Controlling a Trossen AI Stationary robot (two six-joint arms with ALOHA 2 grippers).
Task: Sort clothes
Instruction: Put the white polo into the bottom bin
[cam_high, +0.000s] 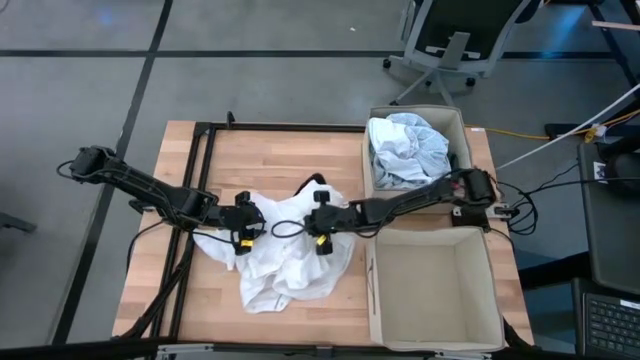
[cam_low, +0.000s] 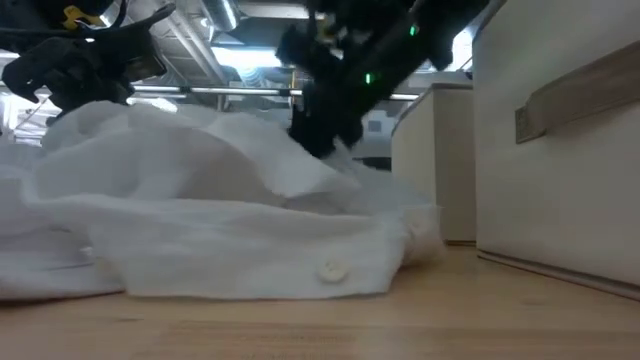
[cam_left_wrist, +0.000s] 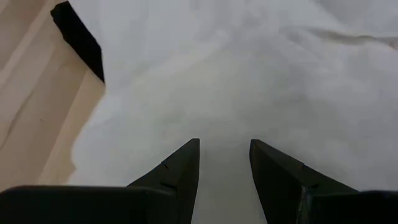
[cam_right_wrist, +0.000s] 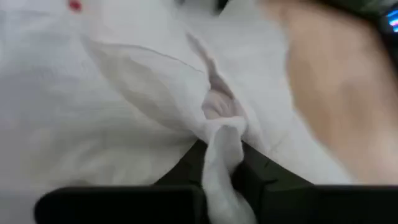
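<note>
A crumpled white shirt lies on the wooden table's middle, and it fills the low view. My right gripper reaches in from the right over the shirt's middle and is shut on a ridge of its cloth. My left gripper stands at the shirt's left edge. Its fingers are apart over smooth white cloth. Pale blue and white clothes lie heaped in the far beige box. My left gripper's fingers stand just over the shirt's flat cloth; I cannot tell whether they touch it. My right gripper pinches a bunched fold of the shirt between its two fingers, coming slanting down from the table's right. The fold is drawn up into a ridge; the rest lies on the table.
Two beige fabric boxes stand at the table's right: the far one holds clothes, the near one shows a bare bottom. A black frame crosses the table's left part. Bare wood lies near the front left edge.
</note>
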